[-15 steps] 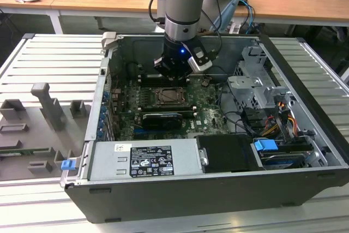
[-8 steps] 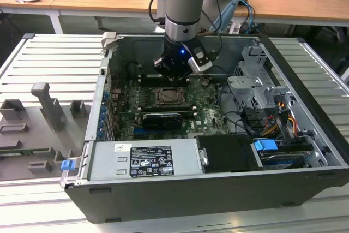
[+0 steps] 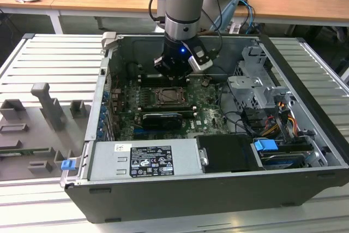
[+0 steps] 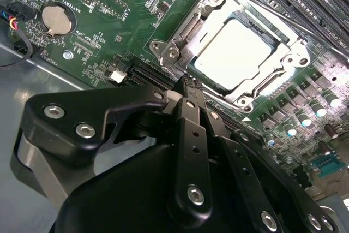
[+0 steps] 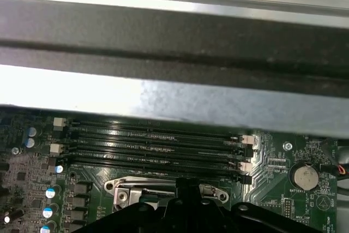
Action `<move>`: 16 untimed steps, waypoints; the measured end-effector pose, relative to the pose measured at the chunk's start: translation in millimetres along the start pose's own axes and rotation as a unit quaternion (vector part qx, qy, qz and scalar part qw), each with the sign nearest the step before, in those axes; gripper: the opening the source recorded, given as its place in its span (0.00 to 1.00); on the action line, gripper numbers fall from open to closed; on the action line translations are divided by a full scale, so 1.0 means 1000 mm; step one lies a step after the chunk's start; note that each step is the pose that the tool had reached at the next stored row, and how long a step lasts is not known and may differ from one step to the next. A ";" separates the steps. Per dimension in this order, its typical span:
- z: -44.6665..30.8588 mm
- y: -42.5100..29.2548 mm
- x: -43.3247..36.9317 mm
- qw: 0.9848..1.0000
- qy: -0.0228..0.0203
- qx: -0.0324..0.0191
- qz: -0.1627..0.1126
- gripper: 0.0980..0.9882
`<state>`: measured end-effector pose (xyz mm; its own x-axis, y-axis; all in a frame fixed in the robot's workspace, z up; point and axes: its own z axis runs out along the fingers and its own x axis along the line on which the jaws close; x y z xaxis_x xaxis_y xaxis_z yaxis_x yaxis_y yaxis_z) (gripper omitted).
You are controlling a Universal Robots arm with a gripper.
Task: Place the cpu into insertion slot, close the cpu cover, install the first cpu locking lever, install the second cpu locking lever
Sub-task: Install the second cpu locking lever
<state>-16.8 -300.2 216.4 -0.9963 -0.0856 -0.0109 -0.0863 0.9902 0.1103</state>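
The gripper (image 4: 188,87), fingers pinched together on nothing visible, sits at the edge of the cpu cover (image 4: 191,28), closed over the cpu (image 4: 234,53).

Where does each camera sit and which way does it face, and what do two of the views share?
Exterior view: off the arm, raised, looking down into the open computer case; shows the arm and gripper above the motherboard.
Second wrist view: on the wrist, looking past the gripper at the cpu under the lowered cpu cover.
First wrist view: on the wrist, looking past the gripper over the memory slots toward the case wall.
Shared: both wrist views show the gripper, cpu cover and coin battery.
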 end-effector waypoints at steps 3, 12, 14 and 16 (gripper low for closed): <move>-0.0003 -0.0010 0.0001 1.000 0.000 0.000 0.000 0.01; -0.0005 -0.0029 0.0003 1.000 0.000 0.000 0.000 0.01; -0.0010 -0.0028 0.0003 1.000 0.000 0.000 0.000 0.01; -0.0016 -0.0028 0.0003 1.000 0.000 0.000 0.000 0.01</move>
<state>-16.8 -303.2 217.7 -0.9963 -0.0851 -0.0105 -0.0858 0.9902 0.1098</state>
